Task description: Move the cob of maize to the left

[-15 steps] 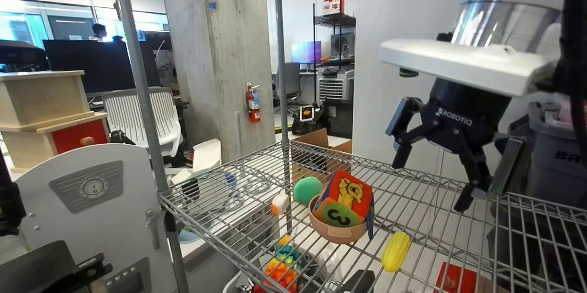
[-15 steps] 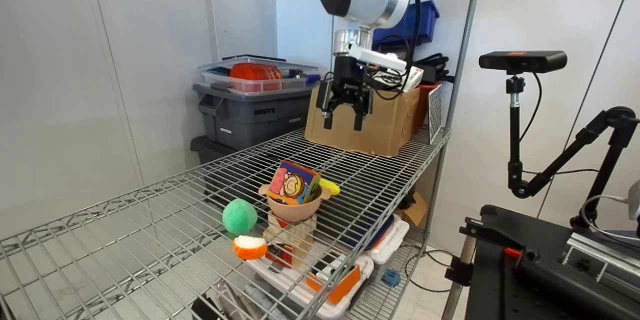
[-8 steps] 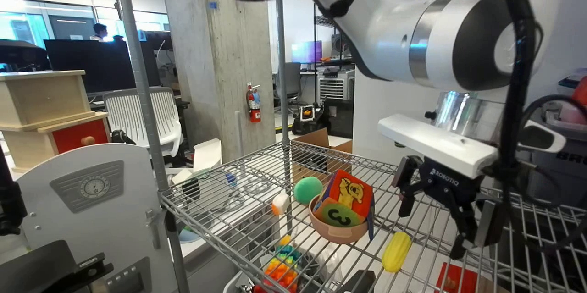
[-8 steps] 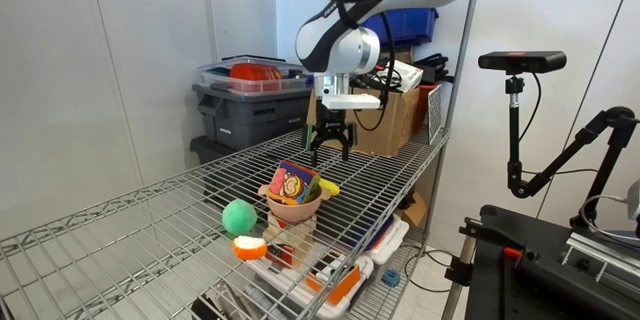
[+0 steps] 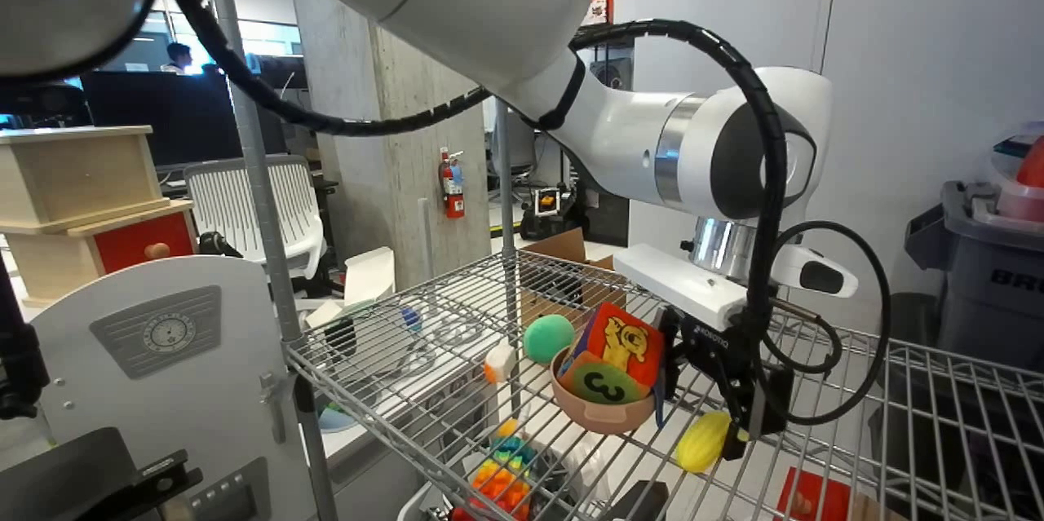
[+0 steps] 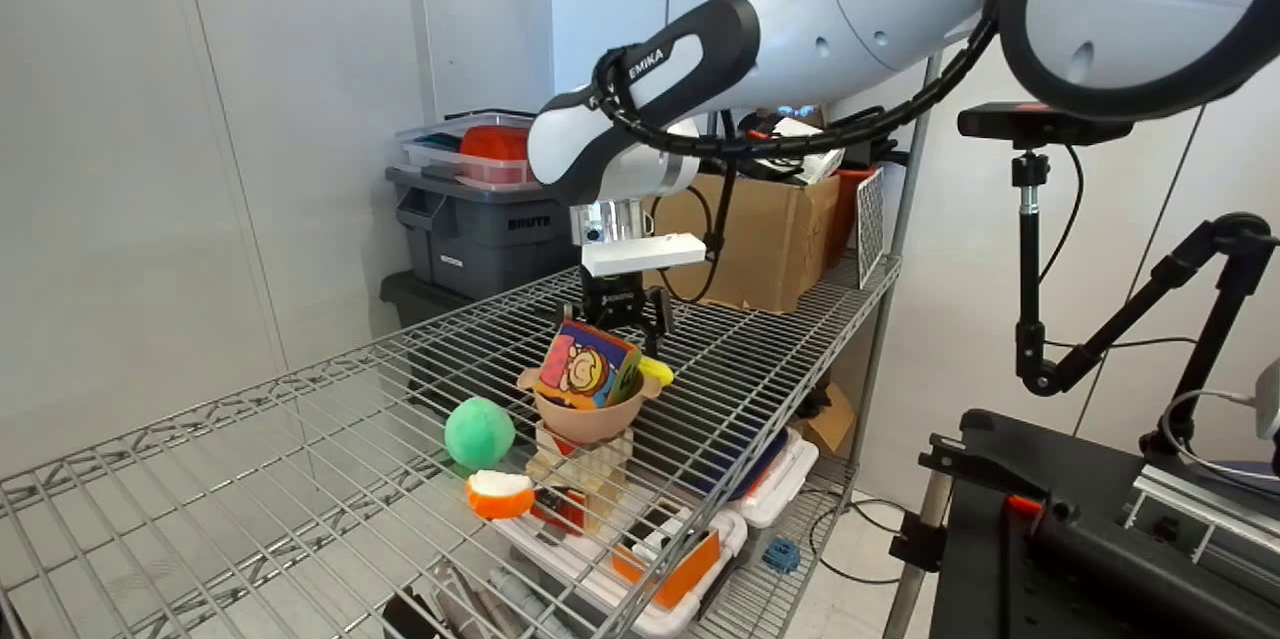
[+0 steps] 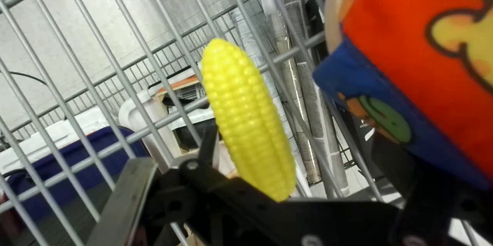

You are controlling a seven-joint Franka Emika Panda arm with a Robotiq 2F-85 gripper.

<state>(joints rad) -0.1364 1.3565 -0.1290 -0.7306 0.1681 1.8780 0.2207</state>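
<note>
Lowered: black two-finger gripper (image 5: 703, 421), jaws apart, empty; yellow oblong cob (image 7: 248, 119) inside grey wire shelf (image 6: 800, 387) edges; grasp, left move pending.
</note>
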